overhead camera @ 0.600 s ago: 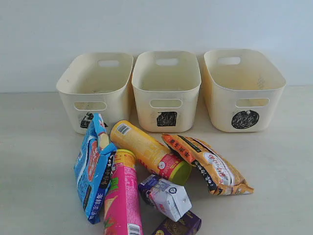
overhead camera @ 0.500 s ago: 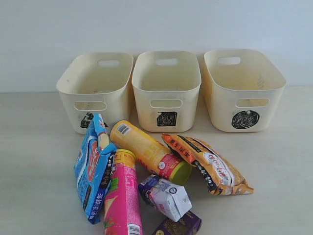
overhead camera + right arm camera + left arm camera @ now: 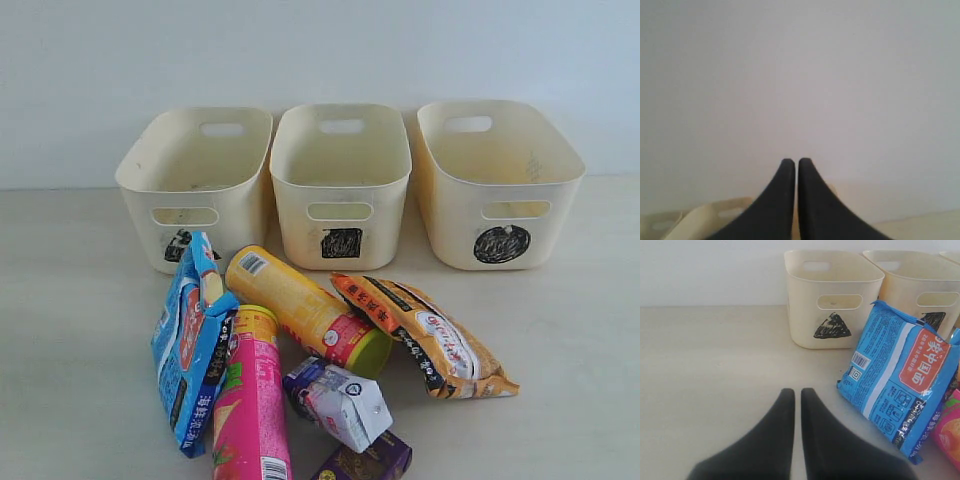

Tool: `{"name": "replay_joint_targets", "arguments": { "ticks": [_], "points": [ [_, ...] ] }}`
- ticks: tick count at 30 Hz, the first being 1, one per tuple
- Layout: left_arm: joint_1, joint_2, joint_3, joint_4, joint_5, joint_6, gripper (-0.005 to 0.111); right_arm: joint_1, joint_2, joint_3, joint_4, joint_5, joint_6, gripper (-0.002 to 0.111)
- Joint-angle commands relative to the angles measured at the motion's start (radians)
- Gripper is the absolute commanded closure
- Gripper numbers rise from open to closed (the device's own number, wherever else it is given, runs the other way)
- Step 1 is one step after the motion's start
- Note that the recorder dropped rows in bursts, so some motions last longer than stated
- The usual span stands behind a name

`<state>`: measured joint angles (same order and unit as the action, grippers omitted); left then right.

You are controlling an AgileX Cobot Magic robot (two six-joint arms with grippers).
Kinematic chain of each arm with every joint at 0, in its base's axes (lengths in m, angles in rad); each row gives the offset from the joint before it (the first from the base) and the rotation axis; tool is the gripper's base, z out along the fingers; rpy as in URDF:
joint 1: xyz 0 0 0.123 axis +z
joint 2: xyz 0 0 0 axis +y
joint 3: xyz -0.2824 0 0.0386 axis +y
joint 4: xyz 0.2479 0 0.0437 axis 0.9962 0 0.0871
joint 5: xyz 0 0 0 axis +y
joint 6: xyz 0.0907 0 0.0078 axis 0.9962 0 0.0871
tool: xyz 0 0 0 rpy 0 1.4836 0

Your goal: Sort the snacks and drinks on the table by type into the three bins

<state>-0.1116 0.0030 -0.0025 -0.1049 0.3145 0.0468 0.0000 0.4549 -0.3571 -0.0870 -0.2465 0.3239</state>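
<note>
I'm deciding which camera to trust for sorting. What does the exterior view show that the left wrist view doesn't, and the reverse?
Only the exterior view shows the orange bag, the white-and-purple carton, the dark purple carton and the circle mark. Only the left wrist view shows the left claw, shut, and the whole triangle mark. Both show the blue bag, the pink tube, the triangle bin and the square bin.

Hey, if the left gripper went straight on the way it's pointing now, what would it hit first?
Probably the cream plastic tub marked with a black triangle, near its corner; only bare beige table lies before the shut left gripper. Depth is unclear.
</note>
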Motion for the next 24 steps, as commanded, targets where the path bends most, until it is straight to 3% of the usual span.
{"name": "replay_joint_targets", "arguments": {
  "ticks": [1, 4, 9, 14, 19, 24],
  "points": [
    [0.002, -0.003, 0.003, -0.003, -0.007, 0.001, 0.103, -0.001, 0.223, -0.029, -0.055, -0.048, -0.012, 0.108],
    [0.002, -0.003, 0.003, -0.003, -0.007, 0.001, 0.103, -0.001, 0.426, -0.029, -0.076, -0.072, -0.012, 0.108],
    [0.002, -0.003, 0.003, -0.003, -0.007, 0.001, 0.103, -0.001, 0.638, -0.029, -0.464, -0.191, 0.092, 0.108],
    [0.002, -0.003, 0.003, -0.003, -0.007, 0.001, 0.103, 0.033, 0.734, -0.008, -0.681, -0.290, 0.301, 0.108],
    [0.002, -0.003, 0.003, -0.003, -0.007, 0.001, 0.103, 0.186, 0.734, -0.006, -0.586, -0.205, 0.212, 0.108],
    [0.002, -0.003, 0.003, -0.003, -0.007, 0.001, 0.103, 0.348, 0.734, -0.046, -0.216, 0.033, -0.118, 0.108]
  ]
}}
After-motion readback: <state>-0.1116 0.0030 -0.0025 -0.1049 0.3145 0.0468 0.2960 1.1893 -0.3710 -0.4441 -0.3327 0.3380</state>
